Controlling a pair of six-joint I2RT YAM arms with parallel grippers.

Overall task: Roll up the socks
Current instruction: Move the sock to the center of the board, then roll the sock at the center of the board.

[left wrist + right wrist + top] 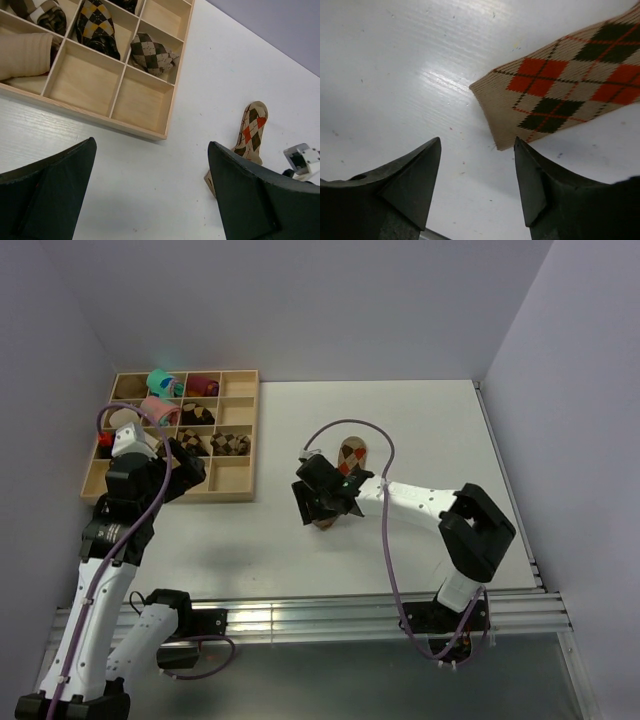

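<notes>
Hovering our nearer right gripper [477, 150], spread and empty, we find the sock [565, 90] stretching away toward two o'clock.

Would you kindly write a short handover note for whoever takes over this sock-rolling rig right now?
Left gripper: open and empty, hovering over the table by the near edge of the wooden tray.
Right gripper: open and empty, low over the table at the near end of the sock.
The sock is tan argyle with red diamonds. It lies flat and unrolled, right of the tray.
Done: nothing on this sock. Other rolls sit in the tray.
Left: grip the near end and roll it up. It probably then goes in a free compartment.
</notes>
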